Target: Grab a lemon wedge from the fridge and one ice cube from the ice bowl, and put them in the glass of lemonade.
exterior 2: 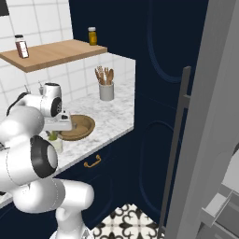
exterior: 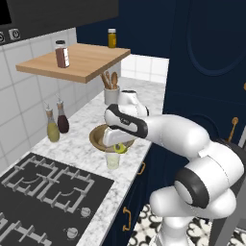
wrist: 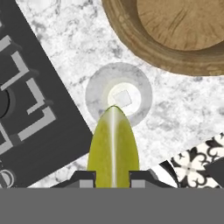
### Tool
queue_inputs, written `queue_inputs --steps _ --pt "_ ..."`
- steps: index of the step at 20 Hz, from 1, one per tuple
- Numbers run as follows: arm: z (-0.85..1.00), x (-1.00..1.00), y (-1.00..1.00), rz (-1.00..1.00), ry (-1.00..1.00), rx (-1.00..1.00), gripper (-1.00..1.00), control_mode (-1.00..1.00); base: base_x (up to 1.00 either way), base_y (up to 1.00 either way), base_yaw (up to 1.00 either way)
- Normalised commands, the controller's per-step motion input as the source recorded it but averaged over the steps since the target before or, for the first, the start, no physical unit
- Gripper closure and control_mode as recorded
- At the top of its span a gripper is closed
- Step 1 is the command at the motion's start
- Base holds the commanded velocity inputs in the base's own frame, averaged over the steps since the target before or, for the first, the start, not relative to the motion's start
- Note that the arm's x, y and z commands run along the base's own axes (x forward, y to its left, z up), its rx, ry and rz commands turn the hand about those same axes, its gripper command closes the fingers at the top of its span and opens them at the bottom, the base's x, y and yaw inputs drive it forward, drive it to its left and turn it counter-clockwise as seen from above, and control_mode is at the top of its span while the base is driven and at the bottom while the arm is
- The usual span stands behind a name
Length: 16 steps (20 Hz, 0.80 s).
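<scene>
Holding lemon wedge over glass of lemonade (gripper clamped)

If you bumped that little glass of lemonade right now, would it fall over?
Probably, yes. The glass of lemonade looks small and light, standing free near the counter edge. The tool holding the lemon wedge hovers just above it, so a nudge might tip or spill it.

Flat, even rendered light all round, no single lamp to pick out, and every edge is crisp from the white marble countertop to the pale wooden wall shelf, which throws a soft shade on the tiles beneath. The glossy white robot arm carries gentle highlights, no harsh glare. The navy cabinet fronts sit dim and nearly featureless, and there's no blur or edge bending.
</scene>
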Motion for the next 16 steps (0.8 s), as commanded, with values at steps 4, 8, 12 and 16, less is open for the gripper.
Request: queue_inputs --steps 4,8,12,16 --pt "0.01 0.02 0.22 -0.08 -0.06 -0.11 1.00 -1.00 0.00 0.00 0.00" --pt "0.00 0.11 0.29 -0.07 -0.05 -0.12 1.00 -1.00 0.00 0.00 0.00" --pt "0.00 0.02 0.02 -0.02 -0.07 -0.02 1.00 -1.00 0.00 0.00 0.00" --pt "0.00 0.03 -0.06 0.00 0.00 0.00 1.00 -1.00 0.00 0.00 0.00"
